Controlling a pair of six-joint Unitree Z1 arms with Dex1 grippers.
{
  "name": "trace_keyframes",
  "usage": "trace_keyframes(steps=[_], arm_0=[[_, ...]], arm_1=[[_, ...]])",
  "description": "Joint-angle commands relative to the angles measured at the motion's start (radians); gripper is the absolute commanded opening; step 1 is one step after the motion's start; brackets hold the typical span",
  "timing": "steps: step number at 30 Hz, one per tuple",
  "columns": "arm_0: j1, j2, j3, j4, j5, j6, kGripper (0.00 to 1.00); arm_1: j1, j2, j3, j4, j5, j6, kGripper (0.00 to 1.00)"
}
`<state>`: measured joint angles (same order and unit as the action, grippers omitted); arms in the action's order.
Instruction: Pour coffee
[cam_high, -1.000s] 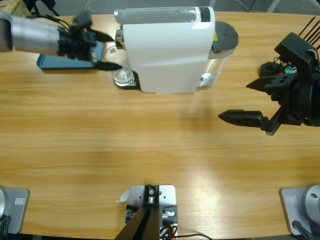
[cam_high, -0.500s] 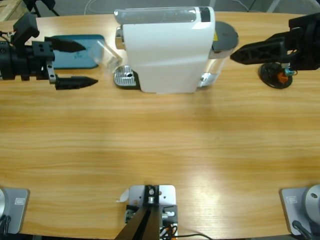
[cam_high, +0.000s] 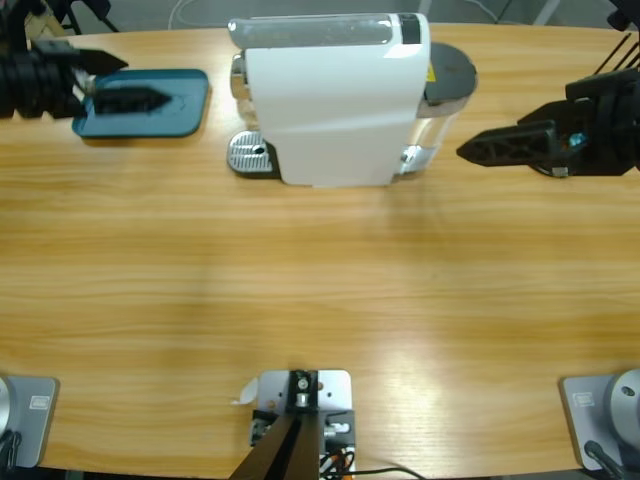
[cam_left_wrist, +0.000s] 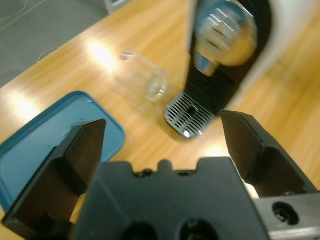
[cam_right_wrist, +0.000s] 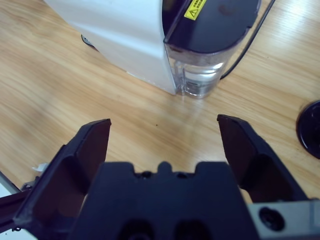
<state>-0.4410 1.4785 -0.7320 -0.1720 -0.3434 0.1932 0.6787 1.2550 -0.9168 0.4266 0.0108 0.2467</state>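
Observation:
No coffee shows in any view. A clear glass (cam_left_wrist: 145, 82) sits on the table between the blue tray (cam_left_wrist: 35, 145) and the drip grate (cam_left_wrist: 189, 114) of the white coffee machine (cam_high: 335, 100); it looks tipped on its side. My left gripper (cam_high: 125, 82) hovers open over the blue tray (cam_high: 185, 115), well short of the glass, with nothing between its fingers (cam_left_wrist: 80, 150). My right gripper (cam_high: 480, 150) is open and holds nothing (cam_right_wrist: 164, 122). It points at the machine's water tank (cam_right_wrist: 200, 75) from the right.
The coffee machine stands at the back middle with its dark-lidded water tank (cam_high: 445, 75) on the right side and the drip grate (cam_high: 250, 155) at its left front. A black round base (cam_right_wrist: 310, 127) and a cable lie right of the tank. Bare wood stretches across the front.
The left gripper has drawn back left from the drip grate to over the blue tray, and the glass has left the grate. The right gripper swung up beside the tank, then came slightly forward.

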Motion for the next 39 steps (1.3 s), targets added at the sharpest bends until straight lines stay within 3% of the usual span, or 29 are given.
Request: trace_keyframes(steps=[1, 4, 7, 14, 19, 27, 34, 36, 38, 39], arm_0=[[0.013, 0.229, -0.182, 0.017, -0.011, -0.431, 0.986], [-0.004, 0.308, -0.324, 0.116, -0.02, -0.578, 1.0], [-0.019, 0.296, -0.346, 0.129, -0.007, -0.596, 1.0], [-0.045, 0.058, -0.115, 0.131, 0.084, -0.421, 0.991], [-0.058, -0.027, 0.03, 0.135, 0.075, -0.183, 0.996], [-0.11, -0.175, 0.112, 0.15, 0.077, 0.115, 0.996], [-0.107, -0.208, 0.141, 0.145, 0.077, 0.153, 0.996], [-0.107, -0.204, 0.144, 0.143, 0.078, 0.144, 0.996], [-0.107, -0.203, 0.145, 0.143, 0.078, 0.143, 0.996], [-0.106, -0.204, 0.145, 0.143, 0.08, 0.143, 0.996]], arm_1=[[-0.004, -0.06, 0.065, 0.012, 0.009, 0.027, 0.913], [-0.004, -0.073, 0.083, 0.012, 0.008, 0.035, 0.913], [-0.004, -0.078, 0.086, 0.012, 0.008, 0.04, 0.913], [-0.004, -0.104, 0.09, 0.03, 0.007, 0.052, 0.945], [-0.004, -0.126, 0.102, 0.046, -0.009, 0.046, 0.949], [-0.004, -0.245, 0.167, 0.067, 0.012, 0.034, 0.949], [-0.002, -0.22, 0.161, 0.072, 0.006, 0.025, 0.944], [-0.002, -0.204, 0.147, 0.073, -0.003, 0.025, 0.851], [-0.002, -0.189, 0.114, 0.093, 0.0, 0.025, 0.596], [-0.002, -0.182, 0.104, 0.096, 0.003, 0.025, 0.595]])
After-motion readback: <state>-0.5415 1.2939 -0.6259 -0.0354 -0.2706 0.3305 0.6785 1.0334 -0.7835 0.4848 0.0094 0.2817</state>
